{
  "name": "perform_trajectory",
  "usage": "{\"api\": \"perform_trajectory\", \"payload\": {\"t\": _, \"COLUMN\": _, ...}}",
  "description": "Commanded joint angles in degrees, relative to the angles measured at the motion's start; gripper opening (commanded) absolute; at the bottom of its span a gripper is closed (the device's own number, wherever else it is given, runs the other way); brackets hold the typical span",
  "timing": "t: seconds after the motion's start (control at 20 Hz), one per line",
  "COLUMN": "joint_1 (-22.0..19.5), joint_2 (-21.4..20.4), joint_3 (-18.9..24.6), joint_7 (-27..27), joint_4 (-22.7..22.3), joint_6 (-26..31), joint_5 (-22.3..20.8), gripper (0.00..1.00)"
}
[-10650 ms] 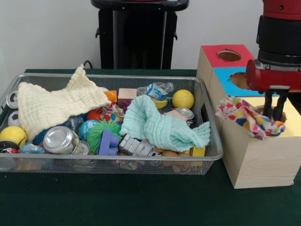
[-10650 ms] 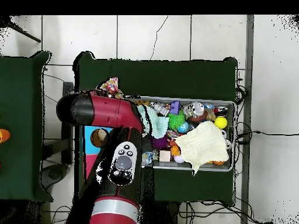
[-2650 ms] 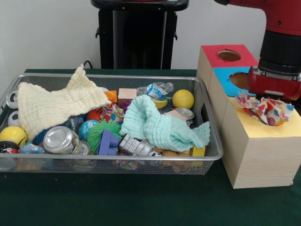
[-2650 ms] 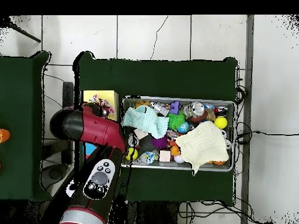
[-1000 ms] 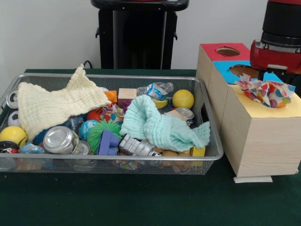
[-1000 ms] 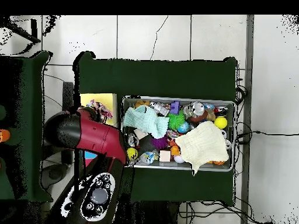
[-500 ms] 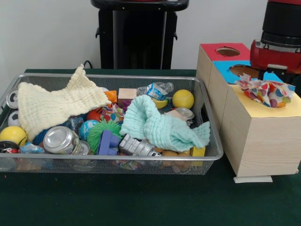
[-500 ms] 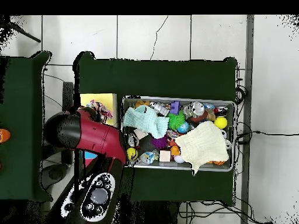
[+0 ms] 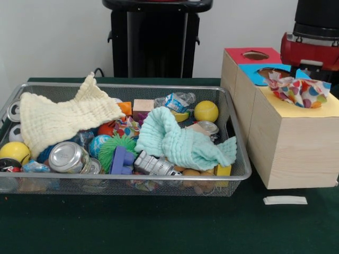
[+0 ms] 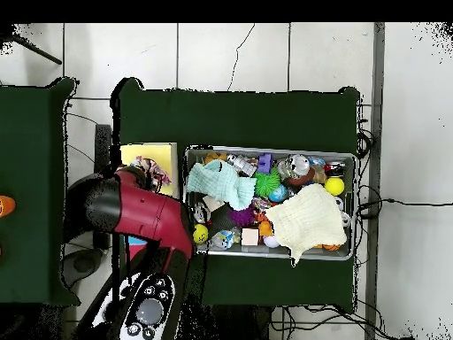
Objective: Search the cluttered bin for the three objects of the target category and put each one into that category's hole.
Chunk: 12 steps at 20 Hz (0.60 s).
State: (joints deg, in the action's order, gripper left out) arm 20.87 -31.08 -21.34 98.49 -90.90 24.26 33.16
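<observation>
The wire mesh bin (image 9: 233, 174) holds a heap of clutter. A polka-dot cloth (image 9: 299, 90) sits bunched on the round hole of the yellow-faced cube (image 9: 294, 148), right of the bin. The hole itself is hidden under the cloth. My gripper (image 9: 311, 64) is directly above and behind that cloth, its tips hidden. The cube's base hangs slightly above the table. A second dotted piece (image 9: 126, 127) shows mid-bin between the cream and mint cloths. In the overhead view the arm (image 10: 133, 208) covers part of the yellow cube (image 10: 146, 152), and the cloth (image 10: 152, 170) and bin (image 10: 265, 150) show.
The blue-faced cube (image 9: 249, 79) and the red-faced cube (image 9: 238, 55) stand behind the yellow one. A cream waffle cloth (image 9: 63, 119), a mint cloth (image 9: 180, 140), cans, balls and toys fill the bin. A small white strip (image 9: 285, 200) lies on the table under the yellow cube.
The arm has risen, and the yellow cube with the cloth in its hole has come up with it. The cube has left the white strip that lay under it on the table.
</observation>
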Motion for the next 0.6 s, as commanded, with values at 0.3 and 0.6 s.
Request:
{"api": "perform_trajectory", "payload": {"t": 0.3, "joint_1": 0.16, "joint_2": -6.27, "joint_3": -0.94, "joint_7": 11.05, "joint_4": -5.96, "joint_6": 10.89, "joint_5": -4.40, "gripper": 1.00}}
{"api": "perform_trajectory", "payload": {"t": 0.6, "joint_1": -1.14, "joint_2": -6.19, "joint_3": 0.70, "joint_7": 10.14, "joint_4": -6.58, "joint_6": 8.25, "joint_5": -4.87, "gripper": 1.00}}
